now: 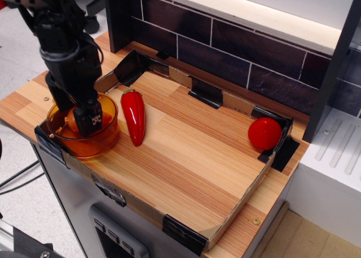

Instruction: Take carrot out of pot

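The amber translucent pot [105,138] stands at the left front corner of the wooden tray. The orange carrot [73,123] lies inside it, mostly hidden behind my gripper; only a bit shows at the left. My black gripper [87,123] reaches down from above into the pot, its fingers around or right over the carrot. The pot wall and the gripper body hide the fingertips, so whether they are closed on the carrot does not show.
A long glossy red pepper [133,116] lies just right of the pot. A round red tomato [264,133] sits at the tray's far right corner. Low cardboard walls [206,93] with black tape edge the tray. A dark tiled wall stands behind.
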Tool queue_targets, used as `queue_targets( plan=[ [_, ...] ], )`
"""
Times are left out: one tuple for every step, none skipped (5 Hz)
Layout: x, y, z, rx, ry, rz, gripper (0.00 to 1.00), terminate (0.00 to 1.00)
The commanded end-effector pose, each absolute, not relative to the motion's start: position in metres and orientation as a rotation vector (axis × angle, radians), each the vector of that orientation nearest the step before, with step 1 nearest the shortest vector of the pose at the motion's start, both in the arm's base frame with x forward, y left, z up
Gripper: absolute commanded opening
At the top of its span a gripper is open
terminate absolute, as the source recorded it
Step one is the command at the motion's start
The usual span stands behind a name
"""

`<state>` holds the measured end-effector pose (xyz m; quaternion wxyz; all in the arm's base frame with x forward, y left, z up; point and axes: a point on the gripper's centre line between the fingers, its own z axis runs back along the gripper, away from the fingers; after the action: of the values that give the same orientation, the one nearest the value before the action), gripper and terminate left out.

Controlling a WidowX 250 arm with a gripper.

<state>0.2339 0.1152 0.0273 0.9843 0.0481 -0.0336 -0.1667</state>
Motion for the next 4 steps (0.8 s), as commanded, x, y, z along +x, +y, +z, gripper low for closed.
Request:
queue_targets(
  plan=[
    [0.2394, 0.1139, 0.0214, 0.114, -0.071, -0.348, 1.0, 0.0],
    [0.24, 0.113, 0.0169, 0.119, -0.065, -0.34, 1.0, 0.0],
    [0.2405, 0.1136, 0.0149, 0.12, -0.057, -0.332, 1.0, 0.0],
    [0.2394, 0.1141, 0.016, 0.121, -0.056, -0.328, 0.0, 0.0]
  ],
)
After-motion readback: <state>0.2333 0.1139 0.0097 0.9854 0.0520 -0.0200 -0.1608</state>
